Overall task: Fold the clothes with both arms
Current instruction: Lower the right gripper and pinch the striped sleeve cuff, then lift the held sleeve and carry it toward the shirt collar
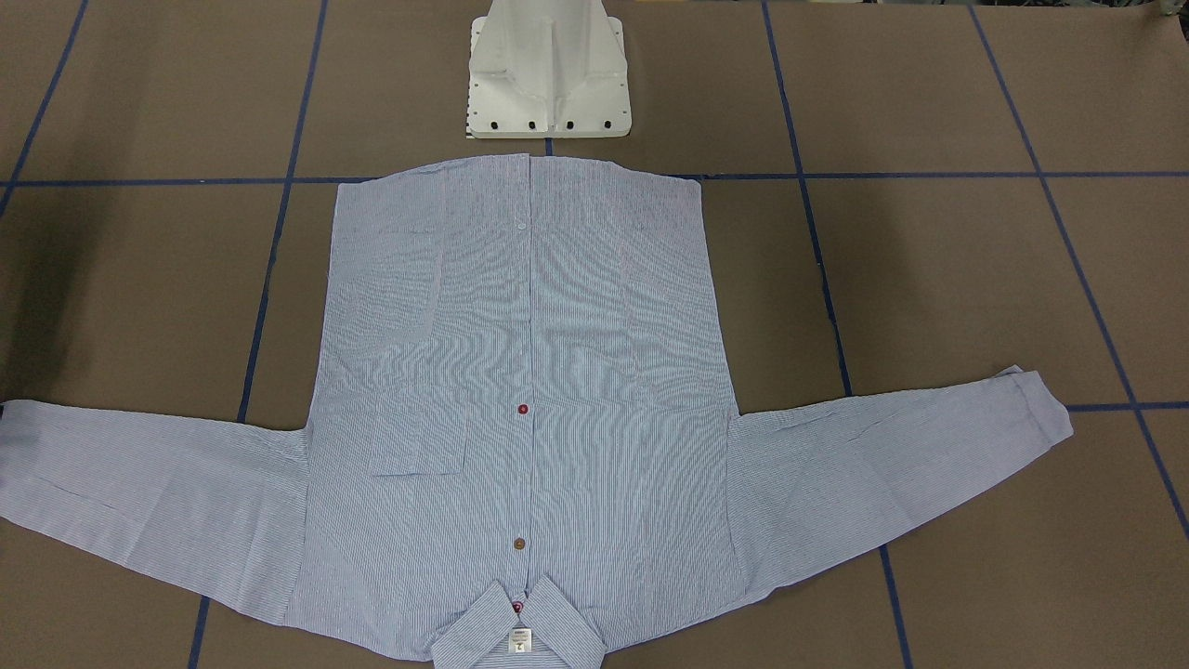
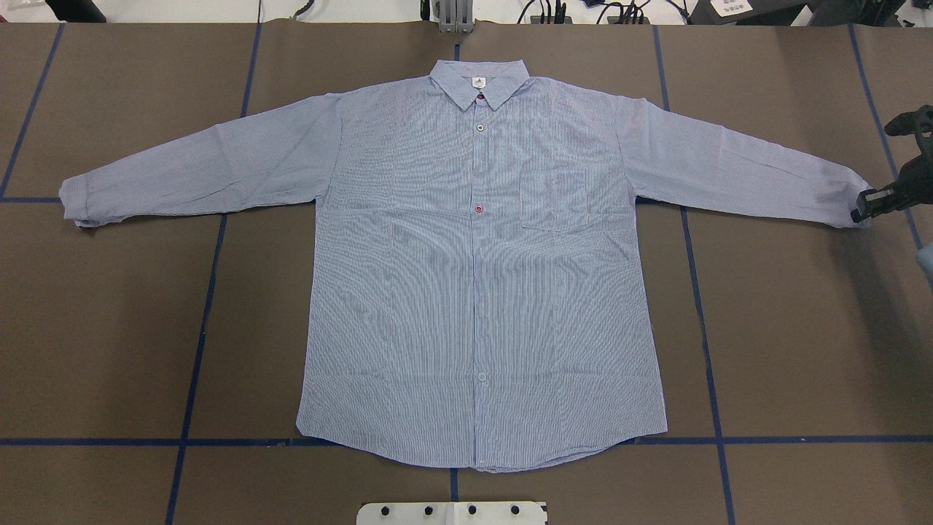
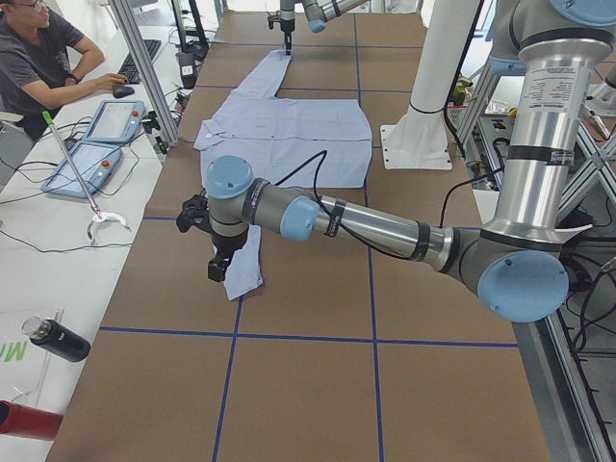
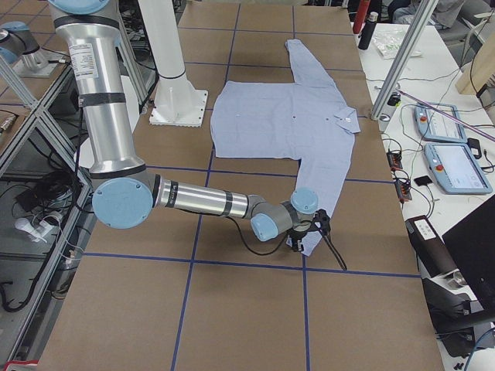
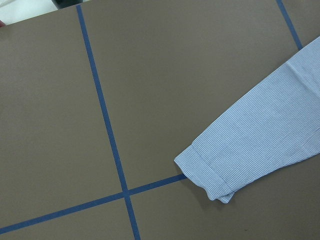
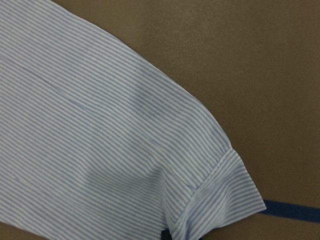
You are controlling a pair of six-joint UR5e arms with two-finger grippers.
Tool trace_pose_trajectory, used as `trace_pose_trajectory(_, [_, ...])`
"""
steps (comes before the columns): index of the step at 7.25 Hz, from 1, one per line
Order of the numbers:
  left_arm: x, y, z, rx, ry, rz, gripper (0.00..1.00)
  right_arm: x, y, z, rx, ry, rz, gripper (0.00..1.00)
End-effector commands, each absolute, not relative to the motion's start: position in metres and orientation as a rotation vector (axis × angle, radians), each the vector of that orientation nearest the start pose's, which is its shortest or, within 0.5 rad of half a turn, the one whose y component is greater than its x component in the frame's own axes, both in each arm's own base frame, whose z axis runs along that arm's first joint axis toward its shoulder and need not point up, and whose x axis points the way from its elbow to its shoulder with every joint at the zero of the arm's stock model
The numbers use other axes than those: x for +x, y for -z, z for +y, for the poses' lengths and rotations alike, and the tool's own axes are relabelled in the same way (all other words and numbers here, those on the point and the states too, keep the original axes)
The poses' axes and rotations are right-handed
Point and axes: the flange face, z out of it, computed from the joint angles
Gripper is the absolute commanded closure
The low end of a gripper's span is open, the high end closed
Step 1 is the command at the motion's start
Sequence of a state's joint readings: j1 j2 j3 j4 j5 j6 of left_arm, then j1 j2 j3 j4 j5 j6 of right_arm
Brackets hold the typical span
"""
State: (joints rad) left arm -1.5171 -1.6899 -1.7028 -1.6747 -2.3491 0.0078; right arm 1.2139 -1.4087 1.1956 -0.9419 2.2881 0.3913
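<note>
- One shirt (image 2: 474, 292) lies flat, buttons up, on the table (image 2: 109, 328); its hem is the edge nearest the pedestal (image 1: 548, 74), its collar (image 2: 477, 84) the edge farthest from it, and a sleeve spreads out to either side.
- Far out to the pedestal's right, the right gripper (image 2: 867, 208) is at the right cuff (image 6: 220, 200) with a dark fingertip touching the cloth; whether its jaws are parted or pinched on the cuff I cannot tell.
- Far out to the pedestal's left, the left gripper (image 3: 219, 268) hangs over the left cuff (image 5: 205, 175); it shows only from the side, so its opening cannot be judged.
- Likely risk: a shallow pinch that catches only the top layer could let a cuff slip mid-fold; the sleeve would then land crooked.
- Uneven pulls from the two arms could drag the body askew from the pedestal; wrinkles would follow.
</note>
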Motion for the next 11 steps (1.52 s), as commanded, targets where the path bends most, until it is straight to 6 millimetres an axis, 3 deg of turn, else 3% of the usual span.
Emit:
trace_pose_trajectory(1, [-0.034,-0.518,-0.553,0.32,-0.196,0.778,0.0,-0.119,-0.66,-0.58,0.157,0.103,-0.859,1.0])
trace_pose_trajectory(4, [-0.034,-0.518,-0.553,0.32,-0.196,0.775,0.0,-0.115,-0.57,-0.59,0.299,0.153,-0.932,1.0])
trace_pose_trajectory(6, [-0.034,-0.518,-0.553,0.319,-0.195,0.775,0.0,-0.132,-0.476,-0.629,0.426,0.229,-0.99,1.0])
trace_pose_trajectory(7, [-0.035,-0.52,-0.553,0.317,-0.192,0.774,0.0,-0.152,-0.431,-0.641,0.473,0.284,-1.021,1.0])
trace_pose_trajectory(9, [-0.035,-0.523,-0.553,0.311,-0.19,0.775,0.0,-0.224,-0.32,-0.66,0.481,0.273,-1.117,1.0])
trace_pose_trajectory(11, [-0.035,-0.529,-0.551,0.299,-0.186,0.776,0.0,-0.298,-0.254,-0.651,0.555,0.319,-1.118,1.0])
